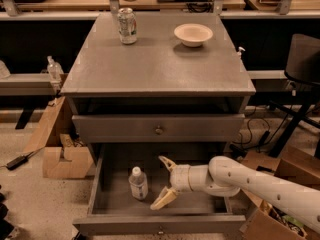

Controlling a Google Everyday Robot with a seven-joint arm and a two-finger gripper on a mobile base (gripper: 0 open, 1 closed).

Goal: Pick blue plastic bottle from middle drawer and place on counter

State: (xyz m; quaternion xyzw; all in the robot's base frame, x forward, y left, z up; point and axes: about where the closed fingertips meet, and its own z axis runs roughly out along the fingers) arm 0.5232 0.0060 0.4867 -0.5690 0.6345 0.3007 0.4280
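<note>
The blue plastic bottle [138,183], clear with a white cap, stands upright in the open middle drawer [100,184], left of centre. My gripper [163,181] is inside the drawer just right of the bottle, a small gap away. Its two tan fingers are spread wide, one fingertip [165,160] high and one low, pointing left toward the bottle. It holds nothing. The white arm reaches in from the lower right. The grey counter [160,66] lies above, over a shut upper drawer with a brass knob.
A silver soda can [127,26] and a cream bowl [193,34] stand at the back of the counter. Cardboard boxes [57,149] sit on the floor at left, a box and cables at right. A black chair [302,69] stands at far right.
</note>
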